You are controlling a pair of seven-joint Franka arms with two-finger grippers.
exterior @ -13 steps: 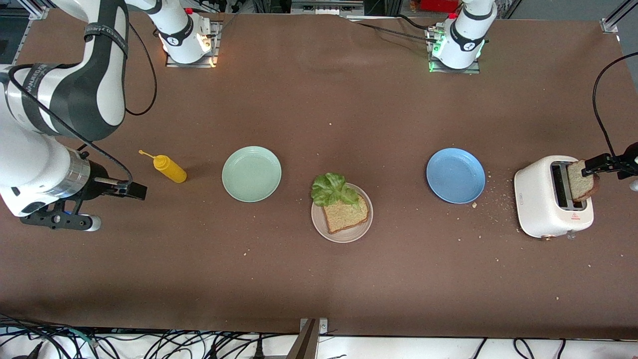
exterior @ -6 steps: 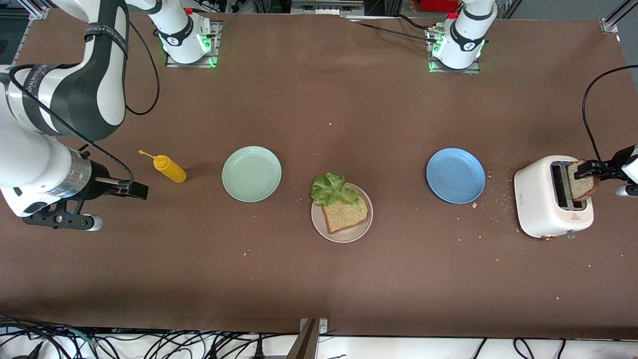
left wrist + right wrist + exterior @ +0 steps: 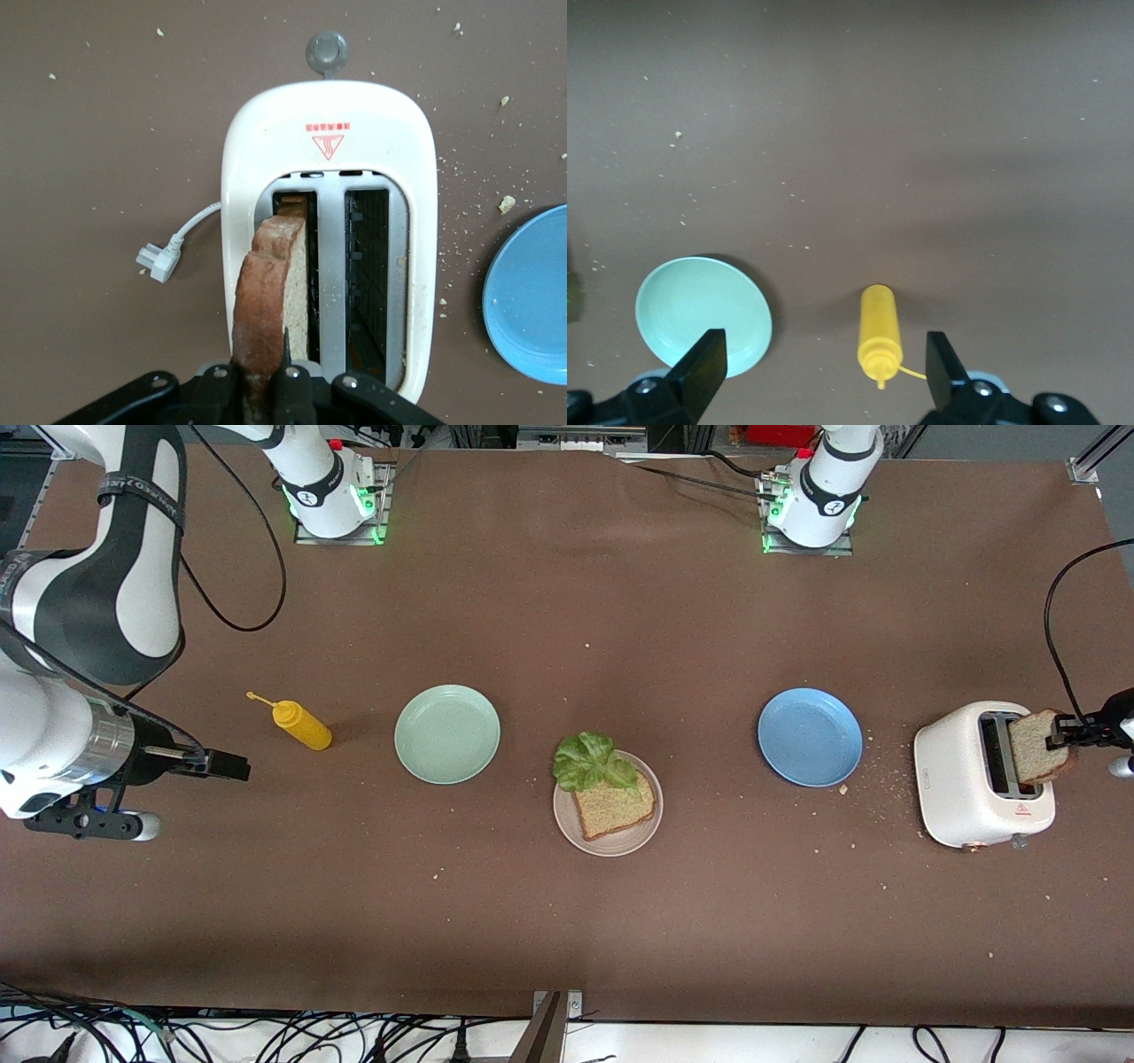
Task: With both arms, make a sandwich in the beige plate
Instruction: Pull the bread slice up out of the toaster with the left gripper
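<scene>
Since a moment ago: left gripper lowered a little and closing on the crust of the toast in the toaster, with the lower edge seemingly not yet clear of the slot nearer the left arm's end. Right arm drawn back a touch toward its end of the worktop (image 3: 567,921), right gripper (image 3: 232,764) spread wide and holding nothing, over bare worktop beside the mustard bottle (image 3: 301,724); waiting.

Meaning for the task, as a judgement: second slice on its way, sandwich half built. Beige plate (image 3: 651,829) at mid-worktop, nearer the front camera than the other two plates, already carrying one slice (image 3: 617,807) with lettuce (image 3: 591,761) laid over its edge and spilling past the rim. Left to do: pull the toast free, carry it across past the blue plate (image 3: 810,736), and set it on the lettuce.

Count: plates, three (beige, blue, mint plate (image 3: 447,733)), the last two bare. Bread slices, two. Lettuce leaf, one. Toaster, one, two slots, the second empty in the left wrist view. Bottle, one. Crumbs scattered around toaster and blue plate.
</scene>
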